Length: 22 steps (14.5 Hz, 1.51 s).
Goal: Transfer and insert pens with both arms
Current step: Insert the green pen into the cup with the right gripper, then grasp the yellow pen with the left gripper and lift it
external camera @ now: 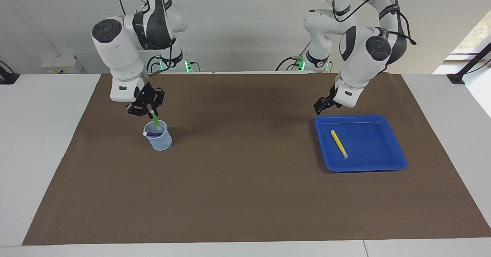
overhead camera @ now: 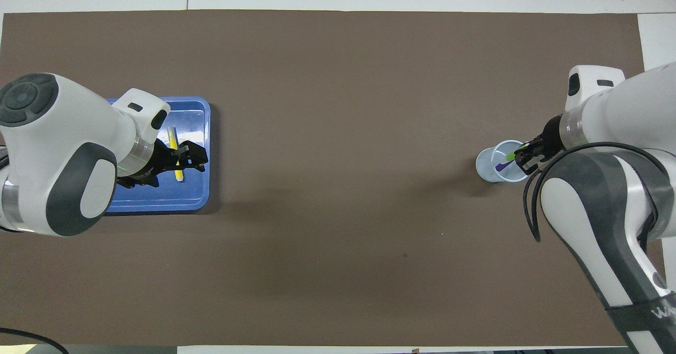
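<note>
While gripped, green pen over cup

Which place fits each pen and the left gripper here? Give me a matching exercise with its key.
Things:
1. yellow pen
2. purple pen
3. green pen
4. left gripper

Places:
A. lying across the inside of the cup
B. held by the right gripper, tip in the cup
C. lying in the blue tray
D. over the tray

Pairs: 1-C, 2-A, 3-B, 4-D
</note>
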Tool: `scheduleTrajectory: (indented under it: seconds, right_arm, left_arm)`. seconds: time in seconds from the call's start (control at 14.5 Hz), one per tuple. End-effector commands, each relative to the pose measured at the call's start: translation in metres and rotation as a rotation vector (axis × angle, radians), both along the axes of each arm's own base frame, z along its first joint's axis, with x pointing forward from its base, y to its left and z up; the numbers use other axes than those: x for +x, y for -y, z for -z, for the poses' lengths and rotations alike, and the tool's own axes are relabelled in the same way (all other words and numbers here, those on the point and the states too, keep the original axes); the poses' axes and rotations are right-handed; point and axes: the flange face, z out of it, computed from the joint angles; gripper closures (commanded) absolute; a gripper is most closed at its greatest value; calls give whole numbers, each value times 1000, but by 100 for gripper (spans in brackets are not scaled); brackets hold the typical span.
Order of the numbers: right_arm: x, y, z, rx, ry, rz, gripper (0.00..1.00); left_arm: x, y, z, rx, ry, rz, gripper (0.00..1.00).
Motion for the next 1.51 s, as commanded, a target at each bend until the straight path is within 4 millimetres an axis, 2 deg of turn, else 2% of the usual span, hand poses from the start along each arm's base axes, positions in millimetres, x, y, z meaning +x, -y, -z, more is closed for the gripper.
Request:
scheduleTrajectory:
  seconds: [0.0, 0.07, 0.14, 0.21, 0.28, 0.34, 0.41, 0.62, 0.83, 0.96, 1.03, 1.1, 1.24, 1.38, 1.45]
  right_arm:
    - [-11, 7, 15, -18, -8, -5, 100]
    - [-10, 7, 18, -17, 6, -5, 100]
    - [-12, 7, 21, -17, 8, -7, 91]
    - [-12, 7, 21, -18, 2, -8, 74]
    - [-13, 7, 21, -18, -3, -8, 46]
    - [-12, 8, 20, -16, -3, -6, 7]
    - [-11, 13, 14, -17, -6, 0, 0]
    - [-10, 10, -31, -2, -22, 18, 0]
    - [-20, -5, -100, 149, -55, 103, 0]
    - [-32, -15, -145, 203, -137, 278, 0]
    - [-36, -23, -170, 201, -138, 343, 0]
    - [-38, -27, -179, 186, -141, 360, 0]
    - [-39, -18, -177, 112, -125, 366, 0]
    - [-32, -7, -174, 39, -85, 380, 0]
    - [-26, 1, -168, -21, -79, 386, 0]
  left_arm:
    - [20, -15, 30, 9, 49, 95, 0]
    - [26, -25, 38, 3, 59, 133, 0]
    - [33, -38, 47, -1, 72, 152, 0]
    - [40, -47, 57, -2, 87, 152, 0]
    - [44, -49, 70, -2, 98, 150, 0]
    - [48, -48, 83, -4, 106, 180, 0]
    - [52, -50, 97, -6, 112, 220, 0]
    - [61, -67, 119, -10, 108, 271, 0]
    - [63, -71, 124, -9, 108, 266, 1]
    - [66, -71, 128, -9, 121, 267, 11]
    - [66, -71, 128, -9, 122, 268, 20]
    - [66, -71, 129, -9, 121, 273, 30]
    - [66, -71, 130, -9, 121, 276, 46]
    - [66, -72, 130, -8, 121, 275, 65]
    - [66, -73, 130, -8, 120, 273, 78]
